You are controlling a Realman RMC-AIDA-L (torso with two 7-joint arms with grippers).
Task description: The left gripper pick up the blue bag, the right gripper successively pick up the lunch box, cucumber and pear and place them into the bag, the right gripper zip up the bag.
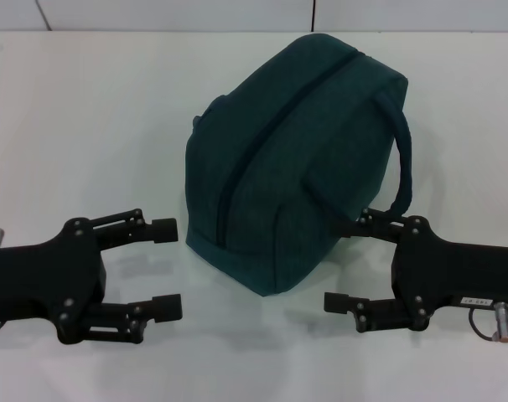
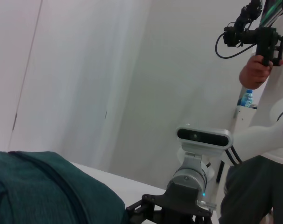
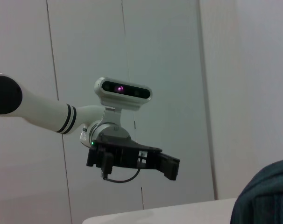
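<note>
Sitting square in the middle of the white table (image 1: 86, 126) is the blue bag (image 1: 296, 159), a dark teal zip-up with its zipper line (image 1: 262, 142) running diagonally across the top and looking closed along its visible length. A looped handle (image 1: 405, 159) arcs off the bag's right side and drops down just by the right gripper.

Both arms are held well above the table, one on each side of the bag. The left gripper (image 1: 163, 269) hovers just off the bag's near left corner, fingers spread wide apart with nothing between them, not touching the fabric. The right gripper (image 1: 342, 265) mirrors it on the other side, jaws also parted and holding nothing; its upper finger reaches in against the bag's lower right side, close under the handle, though actual contact cannot be told.

From the left wrist view, the bag's teal fabric (image 2: 43, 186) fills the lower corner, with the right arm's wrist camera (image 2: 202, 135) beyond it and a person (image 2: 260, 70) holding a camera rig in the background.
</note>
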